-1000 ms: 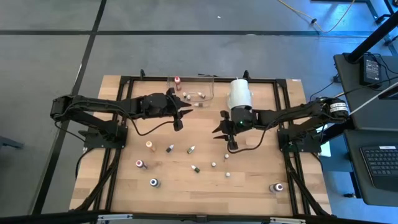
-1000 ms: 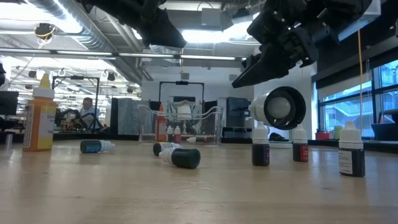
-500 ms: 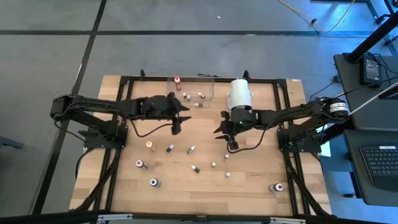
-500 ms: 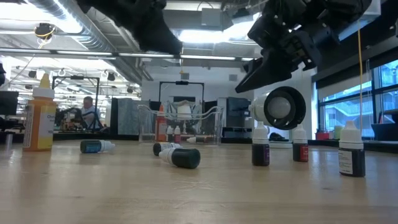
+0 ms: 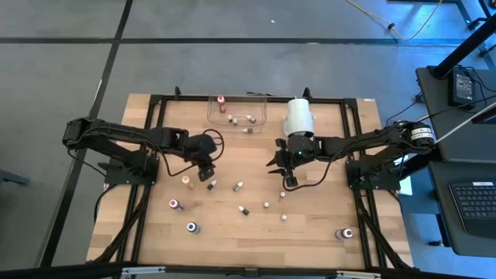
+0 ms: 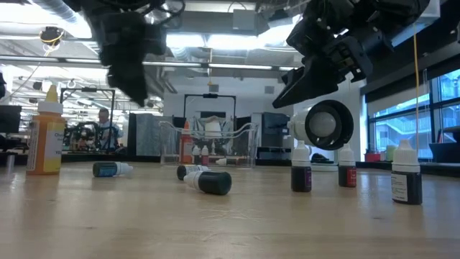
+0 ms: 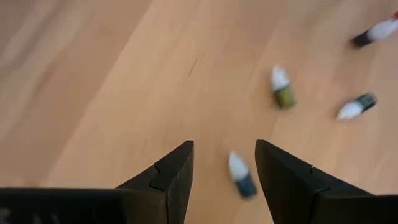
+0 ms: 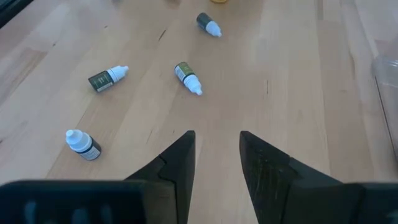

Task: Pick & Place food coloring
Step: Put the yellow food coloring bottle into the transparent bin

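Food coloring bottles (image 5: 239, 186) lie blurred beneath the empty, spread left gripper (image 7: 224, 163).

Matt wooden table (image 5: 318, 217), clear plastic tray (image 5: 260, 103)

white cylinder (image 5: 298, 116), clear plastic tray (image 5: 238, 101), wooden table (image 5: 310, 225)

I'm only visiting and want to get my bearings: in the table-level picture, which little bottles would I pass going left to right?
Tall yellow bottle → blue bottle on its side → dark bottle on its side → first upright dark bottle → second upright dark bottle → upright black bottle nearest the right edge.
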`<state>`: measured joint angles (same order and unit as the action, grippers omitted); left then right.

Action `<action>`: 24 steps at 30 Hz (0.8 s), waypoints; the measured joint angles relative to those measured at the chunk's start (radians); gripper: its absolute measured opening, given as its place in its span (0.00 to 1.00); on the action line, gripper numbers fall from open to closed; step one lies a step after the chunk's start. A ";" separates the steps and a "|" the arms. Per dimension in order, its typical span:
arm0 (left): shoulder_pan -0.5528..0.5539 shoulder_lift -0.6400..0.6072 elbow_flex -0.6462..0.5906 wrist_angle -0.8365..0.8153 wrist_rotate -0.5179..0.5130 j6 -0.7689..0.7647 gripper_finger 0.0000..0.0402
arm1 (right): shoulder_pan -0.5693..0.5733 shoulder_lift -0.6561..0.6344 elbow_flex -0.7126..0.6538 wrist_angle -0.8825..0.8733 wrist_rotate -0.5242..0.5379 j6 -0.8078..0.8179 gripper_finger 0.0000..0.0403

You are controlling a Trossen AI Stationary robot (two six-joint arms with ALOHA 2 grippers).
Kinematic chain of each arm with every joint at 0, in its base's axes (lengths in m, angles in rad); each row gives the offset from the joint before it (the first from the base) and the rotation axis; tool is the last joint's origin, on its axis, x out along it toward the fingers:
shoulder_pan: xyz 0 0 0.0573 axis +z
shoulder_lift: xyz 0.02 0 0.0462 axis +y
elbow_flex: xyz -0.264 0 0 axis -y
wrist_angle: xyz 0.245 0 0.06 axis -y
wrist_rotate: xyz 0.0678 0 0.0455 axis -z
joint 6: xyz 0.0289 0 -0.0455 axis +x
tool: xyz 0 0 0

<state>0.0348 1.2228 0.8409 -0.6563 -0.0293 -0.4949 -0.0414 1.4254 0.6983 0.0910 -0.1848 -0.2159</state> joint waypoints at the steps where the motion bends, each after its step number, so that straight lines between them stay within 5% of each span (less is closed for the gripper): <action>1: -0.002 0.000 0.006 -0.043 0.004 -0.032 0.41 | 0.000 0.000 0.000 0.000 0.000 0.000 0.32; 11: -0.039 0.000 0.166 -0.360 0.006 -0.146 0.34 | 0.000 0.000 0.000 0.001 0.000 -0.002 0.32; 24: -0.053 0.000 0.184 -0.349 -0.005 -0.173 0.31 | 0.000 0.000 0.000 0.002 0.000 -0.002 0.32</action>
<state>-0.0181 1.2224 1.0252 -1.0058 -0.0345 -0.6682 -0.0418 1.4254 0.6983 0.0925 -0.1844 -0.2176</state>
